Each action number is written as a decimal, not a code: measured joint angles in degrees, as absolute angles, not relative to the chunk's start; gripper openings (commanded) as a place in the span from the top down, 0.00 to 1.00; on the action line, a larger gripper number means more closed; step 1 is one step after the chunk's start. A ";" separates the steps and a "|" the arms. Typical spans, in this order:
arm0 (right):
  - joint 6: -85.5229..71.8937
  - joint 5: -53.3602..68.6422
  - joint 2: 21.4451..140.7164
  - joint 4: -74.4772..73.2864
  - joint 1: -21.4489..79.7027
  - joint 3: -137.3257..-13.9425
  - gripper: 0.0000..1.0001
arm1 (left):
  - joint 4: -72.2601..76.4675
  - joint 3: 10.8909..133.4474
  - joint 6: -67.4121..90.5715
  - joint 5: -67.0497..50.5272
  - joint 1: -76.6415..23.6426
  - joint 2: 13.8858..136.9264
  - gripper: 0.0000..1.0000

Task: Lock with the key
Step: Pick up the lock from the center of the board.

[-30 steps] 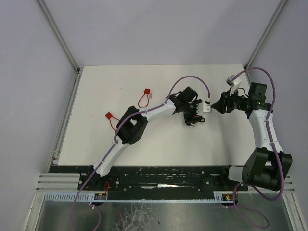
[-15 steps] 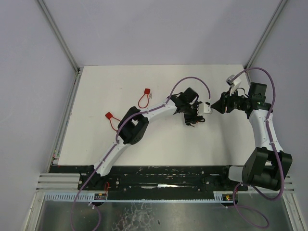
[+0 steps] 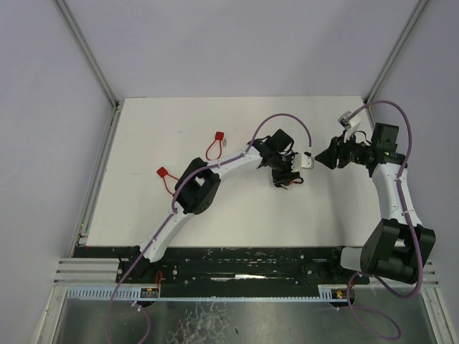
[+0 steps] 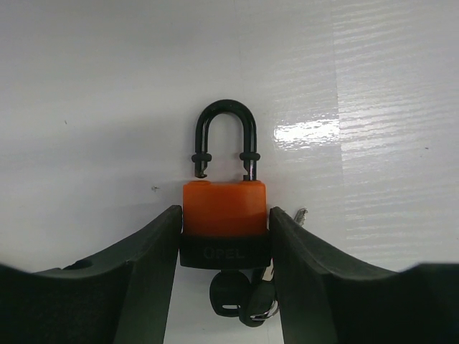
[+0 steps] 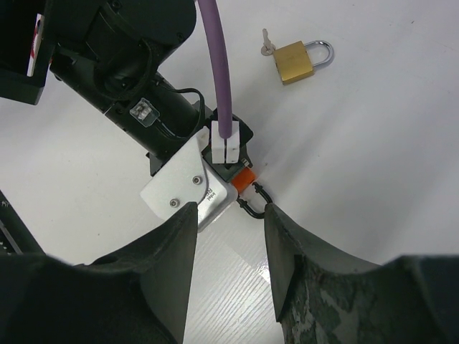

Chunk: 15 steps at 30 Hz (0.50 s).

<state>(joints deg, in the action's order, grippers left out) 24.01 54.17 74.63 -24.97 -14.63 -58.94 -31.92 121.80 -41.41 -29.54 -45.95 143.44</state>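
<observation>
At table (image 3: 237, 222) centre | left gripper (image 4: 224, 218) pinching orange padlock (image 4: 224, 204) | shackle (image 4: 225, 107) at 12, seemingly unlatched, key (image 4: 229, 295) at 6 | right gripper (image 5: 229, 211) spread, shackle just ahead at 12.

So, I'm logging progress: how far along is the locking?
Done: the left jaws clamp the padlock body, keys at its base. In hand: the open right jaws face the shackle. Left: the shackle's free end sits above the body, so pressing it shut and turning the key remain.
</observation>
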 measured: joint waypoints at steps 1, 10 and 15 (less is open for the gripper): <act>23.99 54.28 74.63 -24.97 -14.72 -58.94 0.51 | -32.21 121.80 -41.65 -29.89 -45.89 143.44 0.78; 23.73 55.46 75.07 -24.97 -15.03 -58.83 0.52 | -30.63 117.14 -43.48 -32.32 -45.69 140.88 1.00; 23.86 56.66 76.82 -25.02 -15.05 -58.46 0.52 | -22.57 100.14 -43.77 -32.60 -45.69 131.20 1.00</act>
<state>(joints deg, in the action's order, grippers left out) 23.86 56.66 76.82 -25.02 -15.05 -58.46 -22.57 100.14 -43.77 -32.60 -45.69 131.20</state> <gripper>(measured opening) 0.480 0.475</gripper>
